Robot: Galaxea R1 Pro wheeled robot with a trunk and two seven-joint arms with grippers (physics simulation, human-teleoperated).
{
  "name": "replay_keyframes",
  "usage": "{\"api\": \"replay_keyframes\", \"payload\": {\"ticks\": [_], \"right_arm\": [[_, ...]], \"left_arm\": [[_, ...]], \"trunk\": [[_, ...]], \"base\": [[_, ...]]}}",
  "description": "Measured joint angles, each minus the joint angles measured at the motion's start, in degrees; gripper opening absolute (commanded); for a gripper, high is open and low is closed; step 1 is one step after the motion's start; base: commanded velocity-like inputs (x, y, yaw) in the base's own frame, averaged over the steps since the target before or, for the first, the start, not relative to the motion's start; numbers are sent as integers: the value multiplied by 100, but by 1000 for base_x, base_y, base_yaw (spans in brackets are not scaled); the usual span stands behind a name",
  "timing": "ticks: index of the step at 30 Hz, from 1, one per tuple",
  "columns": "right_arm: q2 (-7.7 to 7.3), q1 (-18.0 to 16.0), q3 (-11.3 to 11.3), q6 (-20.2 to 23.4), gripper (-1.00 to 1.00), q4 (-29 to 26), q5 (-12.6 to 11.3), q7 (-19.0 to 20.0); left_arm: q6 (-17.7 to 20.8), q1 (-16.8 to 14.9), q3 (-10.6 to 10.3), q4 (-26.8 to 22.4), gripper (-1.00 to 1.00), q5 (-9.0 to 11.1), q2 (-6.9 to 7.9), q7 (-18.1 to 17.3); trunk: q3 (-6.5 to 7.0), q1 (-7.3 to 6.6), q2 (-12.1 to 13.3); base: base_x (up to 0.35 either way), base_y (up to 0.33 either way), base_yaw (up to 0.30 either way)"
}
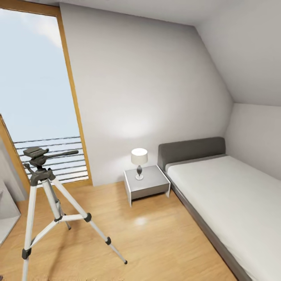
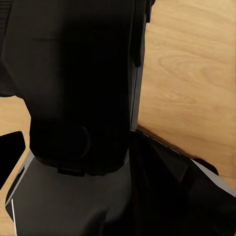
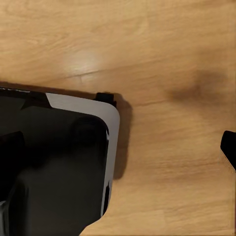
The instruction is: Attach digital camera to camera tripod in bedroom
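Observation:
The camera tripod (image 1: 38, 174) stands on the wood floor at the left of the head view, before the tall window. It has three splayed silver legs and a bare black head, with the pan handle pointing right. The digital camera is out of view. In the right wrist view one black fingertip (image 3: 229, 150) of my right gripper (image 3: 118, 152) sits at the frame's edge, with nothing held over the floor. In the left wrist view a black fingertip (image 2: 10, 157) of my left gripper (image 2: 118, 160) shows at the edge, against my own dark body.
A grey bed (image 1: 234, 195) runs along the right wall under the sloped ceiling. A grey nightstand (image 1: 146, 183) with a small lamp (image 1: 139, 160) stands beside it. The wood-framed window (image 1: 35, 97) has a railing. Open wood floor (image 1: 156, 238) lies between tripod and bed.

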Motion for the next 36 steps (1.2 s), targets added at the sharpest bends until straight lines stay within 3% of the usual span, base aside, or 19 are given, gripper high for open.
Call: {"api": "replay_keyframes", "payload": {"ticks": [36], "right_arm": [[0, 1, 0, 5, 100, 1, -1, 9]], "left_arm": [[6, 0, 5, 2, -100, 23, -20, -1]], "trunk": [[0, 0, 0]], "base": [[0, 0, 279]]}}
